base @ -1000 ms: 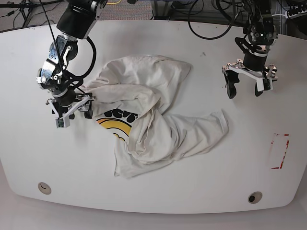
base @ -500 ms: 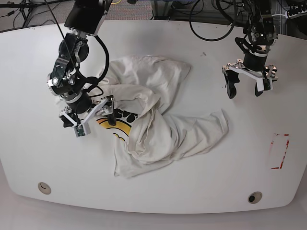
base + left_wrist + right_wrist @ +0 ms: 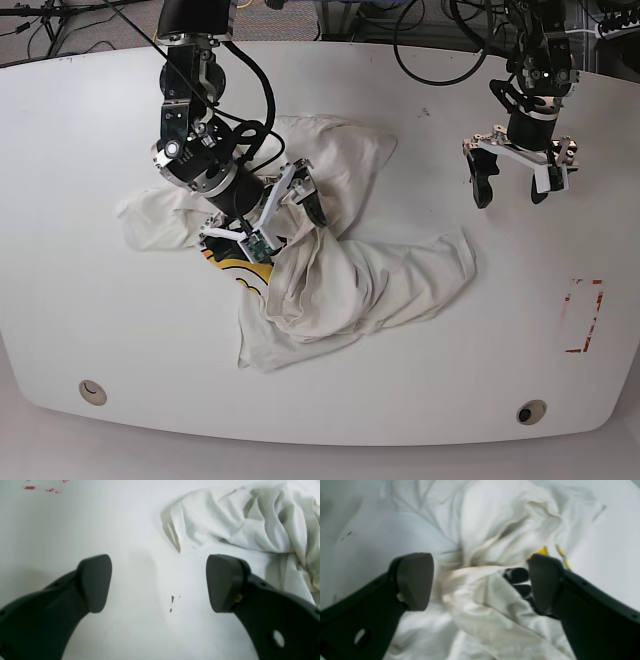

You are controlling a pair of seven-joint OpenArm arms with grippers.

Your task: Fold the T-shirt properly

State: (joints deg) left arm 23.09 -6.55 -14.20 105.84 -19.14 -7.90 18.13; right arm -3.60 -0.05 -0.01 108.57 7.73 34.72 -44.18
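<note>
No readable text anywhere right now. The crumpled off-white cotton T-shirt (image 3: 340, 270) shows only a sliver of its yellow-and-black round print (image 3: 232, 266), its dark shapes too folded and blurred to make out as letters. The red-outlined rectangle mark (image 3: 583, 315) on the white table (image 3: 420, 400) carries no legible writing either.

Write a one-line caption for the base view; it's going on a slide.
Right gripper open above the crumpled T-shirt; left gripper open over the bare table.

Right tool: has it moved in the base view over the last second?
Yes. The right tool has swung from over the T-shirt's left end in over the crumpled cloth, toward the table's middle. The left tool stays put.
</note>
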